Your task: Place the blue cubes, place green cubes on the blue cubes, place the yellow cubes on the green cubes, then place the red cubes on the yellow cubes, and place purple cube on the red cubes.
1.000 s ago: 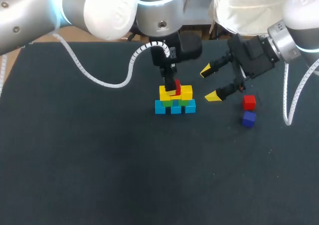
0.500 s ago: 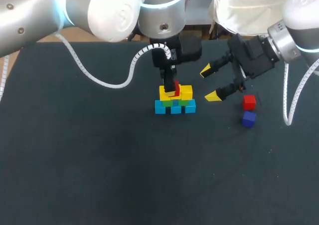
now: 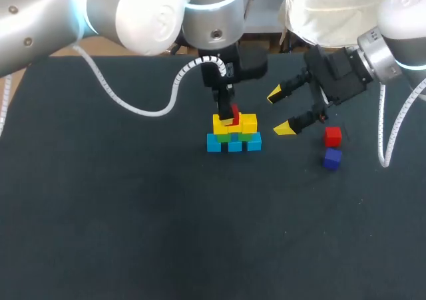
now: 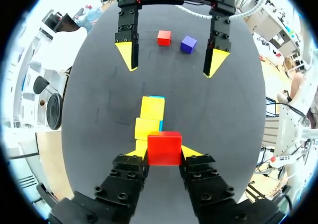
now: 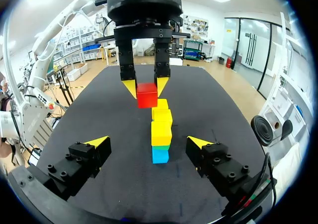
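You see almost no change over last second: left gripper (image 4: 164,153) in same spot just above centre of head view, clamped on red cube (image 4: 164,145). Cube low over yellow cubes (image 3: 247,122); contact unclear. Likely settling before release.

Stack: blue cubes (image 3: 233,144) in bottom row, green cubes (image 3: 249,137) in middle, yellow on top.

Right gripper (image 3: 279,112) wide open, empty, right of stack. Second red cube (image 3: 333,136) and purple cube (image 3: 332,158) loose at right-centre.
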